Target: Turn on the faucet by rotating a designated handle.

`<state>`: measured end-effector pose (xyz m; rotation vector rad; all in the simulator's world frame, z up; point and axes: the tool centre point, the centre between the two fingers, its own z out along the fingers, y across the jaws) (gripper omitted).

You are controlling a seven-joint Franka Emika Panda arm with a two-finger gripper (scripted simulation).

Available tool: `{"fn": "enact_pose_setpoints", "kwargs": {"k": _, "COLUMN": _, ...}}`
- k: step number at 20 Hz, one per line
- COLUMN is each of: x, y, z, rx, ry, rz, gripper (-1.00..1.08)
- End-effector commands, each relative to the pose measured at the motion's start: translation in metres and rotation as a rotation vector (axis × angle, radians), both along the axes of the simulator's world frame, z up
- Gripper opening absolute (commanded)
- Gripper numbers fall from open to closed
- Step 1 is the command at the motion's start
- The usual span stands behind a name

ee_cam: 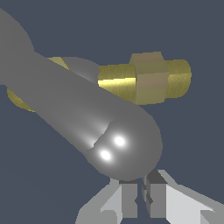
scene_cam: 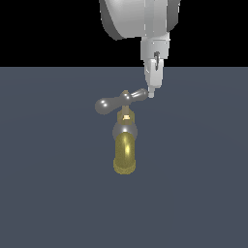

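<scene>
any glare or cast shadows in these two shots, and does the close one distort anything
Wrist view: two bright glare spots on the handle end, which looms huge beside the faucet; closed gripper sits just beyond. Exterior view: soft highlight down the brass spout, no cast shadows on the flat grey floor, black background above.

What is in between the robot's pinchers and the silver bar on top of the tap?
Nothing. In the wrist view the gripper sits right against the rounded end of the handle, with no visible gap. The exterior view shows its tip at that same end.
</scene>
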<state>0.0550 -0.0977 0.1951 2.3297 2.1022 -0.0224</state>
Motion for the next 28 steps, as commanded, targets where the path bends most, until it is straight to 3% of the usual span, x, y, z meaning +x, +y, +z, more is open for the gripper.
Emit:
{"fn": "enact_pose_setpoints", "kwargs": {"k": 1, "x": 0.0, "y": 0.0, "z": 0.001, "rx": 0.0, "ry": -0.001, "rz": 0.0, "gripper": -1.0}}
{"fn": "enact_pose_setpoints", "kwargs": {"k": 15, "x": 0.025, "y": 0.113, "z": 0.002, "rx": 0.012, "ry": -0.008, "rz": 0.042, "gripper": -1.0}}
{"fn": "enact_pose_setpoints", "kwargs": {"k": 16, "x": 0.025, "y": 0.113, "z": 0.002, "rx": 0.012, "ry": -0.008, "rz": 0.042, "gripper": -1.0}}
{"fn": "enact_pose_setpoints", "kwargs": {"k": 17, "x": 0.023, "y": 0.052, "z": 0.001, "rx": -0.016, "ry": -0.009, "rz": -0.034, "gripper": -1.0}}
{"fn": "enact_pose_setpoints", "kwargs": {"k": 28, "x": 0.002, "y": 0.114, "z": 0.001, "rx": -0.003, "ry": -0.009, "rz": 0.001, "gripper": -1.0}}
